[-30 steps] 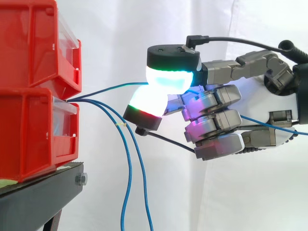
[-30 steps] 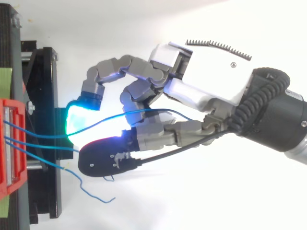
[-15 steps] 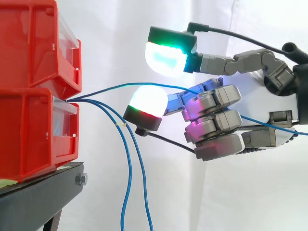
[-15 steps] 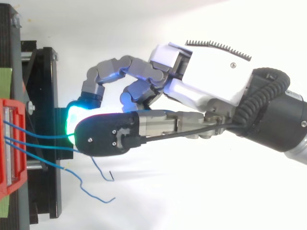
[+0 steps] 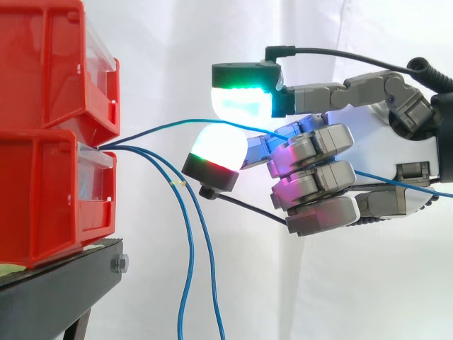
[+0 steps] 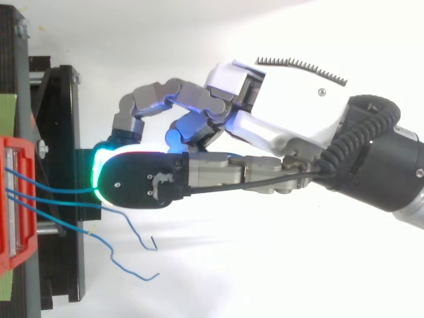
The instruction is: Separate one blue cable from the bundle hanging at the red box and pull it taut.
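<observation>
Now, cable: one blue cable (image 5: 166,127) runs right from the red box (image 5: 49,191), clear of two hanging strands (image 5: 190,241).
Fingers: hand's (image 5: 368,134) pads (image 5: 241,105) parted, cable between them, unclamped.
Advice: close squarely on it, then draw right steadily.

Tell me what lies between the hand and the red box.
Side view: one blue cable spans from red box to hand; two other cables hang down.

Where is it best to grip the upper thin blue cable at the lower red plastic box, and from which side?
Grip the upper thin blue cable on its free span between the lower red plastic box and the robot hand, pinching it from above and below. There it runs nearly level, clear of the two drooping blue cables, so probably nothing else gets caught.
</observation>
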Robot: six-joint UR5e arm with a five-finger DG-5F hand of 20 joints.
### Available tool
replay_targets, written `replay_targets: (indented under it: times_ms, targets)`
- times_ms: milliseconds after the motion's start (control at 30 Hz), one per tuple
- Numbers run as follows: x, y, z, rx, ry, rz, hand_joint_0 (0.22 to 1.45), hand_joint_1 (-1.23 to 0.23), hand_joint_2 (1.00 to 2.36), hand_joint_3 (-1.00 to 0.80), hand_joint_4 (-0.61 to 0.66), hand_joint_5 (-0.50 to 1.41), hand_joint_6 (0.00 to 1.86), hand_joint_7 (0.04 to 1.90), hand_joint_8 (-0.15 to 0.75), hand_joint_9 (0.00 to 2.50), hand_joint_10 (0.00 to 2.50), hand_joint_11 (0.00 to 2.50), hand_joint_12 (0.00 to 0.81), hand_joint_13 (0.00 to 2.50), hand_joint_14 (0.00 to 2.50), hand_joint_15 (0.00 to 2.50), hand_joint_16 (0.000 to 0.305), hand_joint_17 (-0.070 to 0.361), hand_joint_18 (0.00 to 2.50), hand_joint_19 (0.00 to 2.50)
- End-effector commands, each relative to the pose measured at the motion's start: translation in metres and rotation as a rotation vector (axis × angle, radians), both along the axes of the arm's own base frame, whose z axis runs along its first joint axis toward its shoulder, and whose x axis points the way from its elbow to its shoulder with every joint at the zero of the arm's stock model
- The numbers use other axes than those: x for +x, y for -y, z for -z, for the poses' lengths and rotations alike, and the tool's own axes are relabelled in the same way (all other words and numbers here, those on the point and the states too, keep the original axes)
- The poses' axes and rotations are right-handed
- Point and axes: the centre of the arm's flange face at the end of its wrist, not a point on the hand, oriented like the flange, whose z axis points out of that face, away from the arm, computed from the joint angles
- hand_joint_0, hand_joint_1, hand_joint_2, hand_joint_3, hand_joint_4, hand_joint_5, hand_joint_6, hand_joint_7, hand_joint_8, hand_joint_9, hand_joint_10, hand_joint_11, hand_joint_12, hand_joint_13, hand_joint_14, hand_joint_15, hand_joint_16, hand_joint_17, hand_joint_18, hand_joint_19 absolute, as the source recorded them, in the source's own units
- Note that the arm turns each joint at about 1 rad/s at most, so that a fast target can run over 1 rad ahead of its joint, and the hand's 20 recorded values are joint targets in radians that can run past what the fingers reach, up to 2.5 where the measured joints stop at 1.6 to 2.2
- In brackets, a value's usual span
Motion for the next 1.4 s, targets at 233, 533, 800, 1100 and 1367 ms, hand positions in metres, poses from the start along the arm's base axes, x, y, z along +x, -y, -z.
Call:
replay_targets:
  times_ms: [233,533,800,1100,1367]
  targets:
    - [0.0,-0.002,0.0,0.003,0.001,0.002,0.61,-0.7,1.02,-0.08,0.24,-0.12,0.69,1.15,0.281,0.99,1.4,1.43,0.339,0.65,2.5,1.4,0.033,0.075,1.18,1.74]
    - [0.0,-0.003,0.0,0.003,0.001,0.0,0.6,-0.78,1.01,-0.06,0.23,-0.14,0.74,1.09,0.297,0.98,1.47,1.38,0.346,0.64,2.5,1.38,0.036,0.081,1.19,1.73]
    - [0.0,-0.004,0.001,0.016,0.005,-0.005,0.61,-0.81,1.02,-0.02,0.15,-0.16,0.78,1.09,0.28,0.96,1.44,1.42,0.341,0.63,2.5,1.39,0.035,0.078,1.17,1.74]
    - [-0.001,-0.011,0.001,0.042,0.01,-0.009,0.6,-0.82,1.02,-0.14,0.19,-0.17,0.8,1.07,0.256,0.95,1.32,1.53,0.323,0.6,2.46,1.49,0.027,0.061,1.1,1.8]
    - [0.0,-0.013,0.0,0.046,0.011,-0.013,0.6,-0.81,1.02,-0.23,0.2,-0.17,0.8,1.07,0.254,0.95,1.31,1.51,0.318,0.59,2.47,1.5,0.027,0.06,1.09,1.79]
